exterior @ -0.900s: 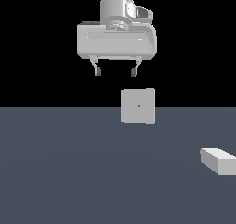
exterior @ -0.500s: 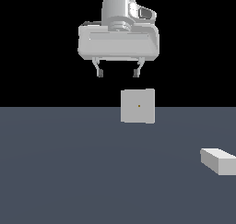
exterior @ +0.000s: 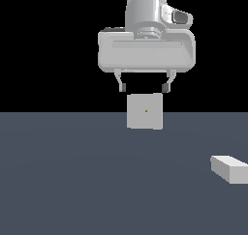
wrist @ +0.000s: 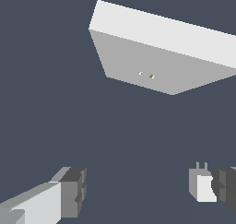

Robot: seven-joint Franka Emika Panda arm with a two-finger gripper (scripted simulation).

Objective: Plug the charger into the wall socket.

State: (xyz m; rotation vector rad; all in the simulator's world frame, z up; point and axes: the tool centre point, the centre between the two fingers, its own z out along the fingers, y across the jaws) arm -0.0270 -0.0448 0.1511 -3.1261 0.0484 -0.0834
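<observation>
Above wall socket (exterior: 145, 111) hang fingers (exterior: 122, 87), spread wide, pinching nothing; gripper (exterior: 144, 88) just over plate's top edge in exterior view; wall socket upright on dark bench (exterior: 72, 181), tiny orange dot at centre; charger (exterior: 230, 168) lies flat on bench, well apart, toward exterior view's right; wrist view shows wall socket (wrist: 161, 52) and charger (wrist: 203, 186) beside one fingertip.

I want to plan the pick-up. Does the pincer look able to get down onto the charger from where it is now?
Probably yes. The pincer hangs open and empty above the wall socket, while the charger lies apart on the bare floor toward the exterior view's right, nothing standing between them.
</observation>
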